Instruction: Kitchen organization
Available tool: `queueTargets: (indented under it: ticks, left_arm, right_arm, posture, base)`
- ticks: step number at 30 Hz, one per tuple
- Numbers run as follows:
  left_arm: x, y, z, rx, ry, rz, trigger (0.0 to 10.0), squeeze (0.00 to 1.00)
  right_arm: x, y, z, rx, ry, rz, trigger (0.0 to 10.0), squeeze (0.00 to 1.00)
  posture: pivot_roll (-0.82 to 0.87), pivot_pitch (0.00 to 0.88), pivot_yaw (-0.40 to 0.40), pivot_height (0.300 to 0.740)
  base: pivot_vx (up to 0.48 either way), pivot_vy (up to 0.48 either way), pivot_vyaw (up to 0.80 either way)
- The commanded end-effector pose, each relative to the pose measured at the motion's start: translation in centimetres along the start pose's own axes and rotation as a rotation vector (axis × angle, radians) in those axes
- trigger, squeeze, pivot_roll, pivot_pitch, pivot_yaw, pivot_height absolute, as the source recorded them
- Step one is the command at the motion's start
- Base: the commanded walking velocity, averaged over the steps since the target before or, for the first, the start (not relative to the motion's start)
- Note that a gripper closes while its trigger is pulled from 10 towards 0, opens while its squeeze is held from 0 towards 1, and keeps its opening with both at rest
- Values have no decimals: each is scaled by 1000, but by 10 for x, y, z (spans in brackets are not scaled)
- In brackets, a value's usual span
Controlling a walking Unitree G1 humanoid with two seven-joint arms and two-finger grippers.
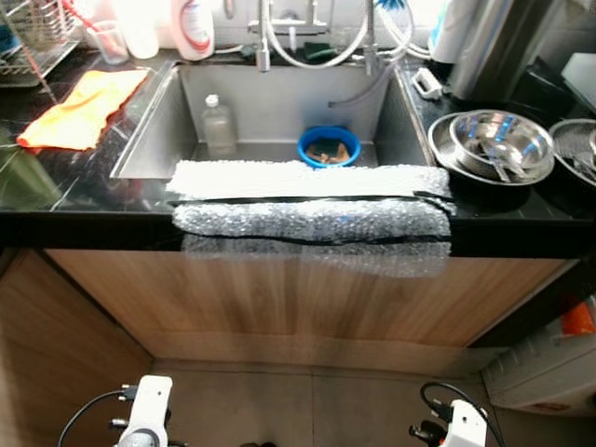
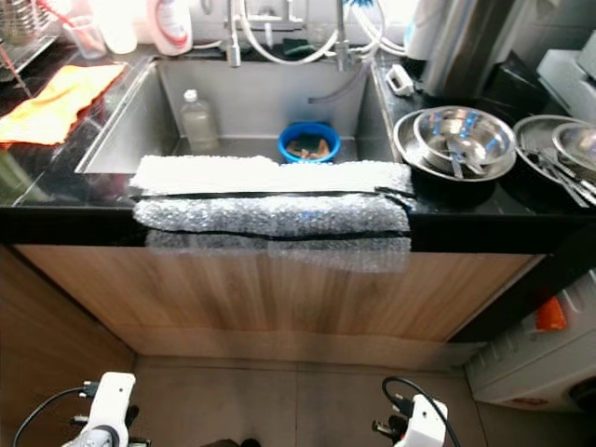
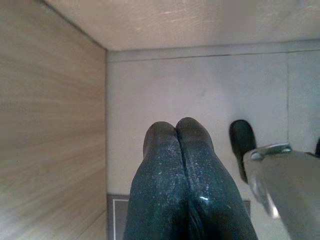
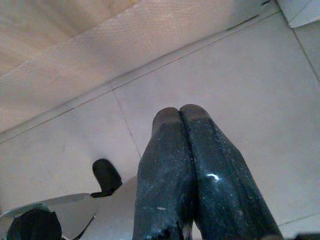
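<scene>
Nearest, both silver arms hang low over the pale tiled floor [image 4: 240,75]. The left gripper [image 3: 176,125] has its long black fingers pressed together beside a wood-grain cabinet panel [image 3: 50,125]; the right gripper [image 4: 179,111] is likewise closed, fingertips touching, above the tiles.

Higher up, a crinkled strip of clear bubble wrap [image 1: 312,223] drapes over the front edge of the glossy black stone counter [image 1: 84,200]. Behind it lies the rectangular stainless steel sink [image 1: 279,102], holding a clear plastic bottle [image 1: 218,126] at the left and a round blue plastic bowl [image 1: 329,147] near the middle.

On the counter to the right sit nested shiny steel bowls [image 1: 491,144]. To the left lies a crumpled orange cloth [image 1: 84,107]. Farthest back stand curved metal taps [image 1: 279,37] and a white detergent bottle [image 1: 193,26].
</scene>
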State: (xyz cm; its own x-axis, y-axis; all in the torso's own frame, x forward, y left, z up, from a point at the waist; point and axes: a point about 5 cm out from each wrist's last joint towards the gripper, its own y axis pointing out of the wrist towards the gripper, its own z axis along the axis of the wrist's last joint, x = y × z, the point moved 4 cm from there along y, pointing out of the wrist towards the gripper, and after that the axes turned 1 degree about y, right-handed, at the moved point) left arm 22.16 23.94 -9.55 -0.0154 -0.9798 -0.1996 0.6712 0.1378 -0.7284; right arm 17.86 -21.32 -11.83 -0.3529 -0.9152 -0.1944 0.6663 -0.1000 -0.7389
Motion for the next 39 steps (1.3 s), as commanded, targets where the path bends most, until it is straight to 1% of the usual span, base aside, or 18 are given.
queueTargets:
  ticks: [1,4,19,23,27,28,29,31,35,38,39]
  left_arm:
    - [4,0,-2,-6,14,-8,10000,0]
    - [4,0,0,0,1,-5,10000,0]
    - [1,0,1,8,-4,5,10000,0]
    - [-1,0,3,21,-14,8,10000,0]
    - [-7,0,16,86,-38,21,10000,0]
    - [-9,0,20,106,-52,26,10000,0]
    - [-13,0,27,148,-84,45,10000,0]
    - [-16,-1,32,180,-100,57,10000,0]
    - [-14,-6,39,267,-50,37,10000,0]
    - [-12,-8,39,289,-45,33,10000,0]
    - [-9,-11,43,338,-50,29,10000,0]
  right_arm:
    - [6,-2,-1,-1,7,-18,10000,0]
    - [6,-1,-1,0,6,-16,10000,0]
    - [4,0,4,12,1,-5,10000,0]
    - [1,1,9,32,-18,14,10000,0]
    - [-4,3,25,101,-44,31,10000,0]
    - [-5,4,28,113,-51,37,10000,0]
    - [-7,4,34,143,-64,50,10000,0]
    - [-8,3,38,169,-72,59,10000,0]
    - [-6,0,51,260,-86,60,10000,0]
    - [-4,-3,56,298,-106,43,10000,0]
    - [-4,-7,61,354,-118,35,10000,0]
  posture:
    - [7,104,21,740]
    - [8,104,20,740]
    - [6,103,17,740]
    - [7,102,16,740]
    - [4,103,17,740]
    - [-2,103,18,740]
    - [-2,101,19,740]
    - [-2,101,19,740]
    - [-7,98,22,740]
    - [-4,99,24,740]
    - [-5,93,25,740]
  base:
    - [0,-382,0]
    - [0,-127,0]
    - [0,0,0]
    - [0,0,0]
    - [0,0,0]
    - [0,0,0]
    - [0,0,0]
    - [0,0,0]
    - [0,0,0]
    - [0,0,0]
    - [0,0,0]
